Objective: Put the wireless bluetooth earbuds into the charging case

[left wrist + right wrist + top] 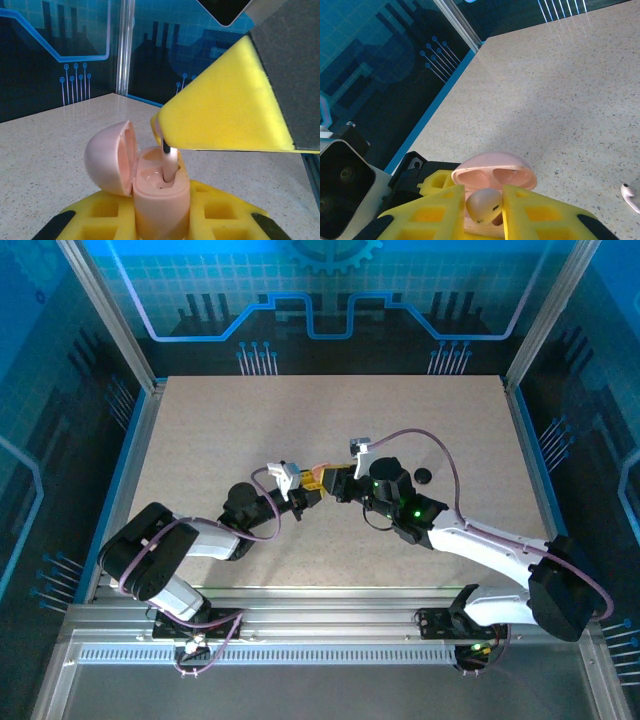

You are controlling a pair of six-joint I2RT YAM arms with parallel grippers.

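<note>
My left gripper (162,215) is shut on the pale pink charging case (162,205) and holds it upright between its yellow pads, lid (107,157) swung open to the left. My right gripper (484,207) is shut on a whitish pink earbud (482,204) and comes in from above. The earbud's stem (170,165) stands in the case's right-hand slot, and the left slot looks empty. In the top view the two grippers meet tip to tip at mid-table, left (308,488) and right (330,483). A second, white earbud (631,196) lies on the table to the right.
A small black round piece (423,476) lies on the speckled table (200,440) just right of the right arm. Metal posts and blue panel walls (130,350) bound the work area. The left wrist's camera housing (340,185) sits close on the left of the right wrist view.
</note>
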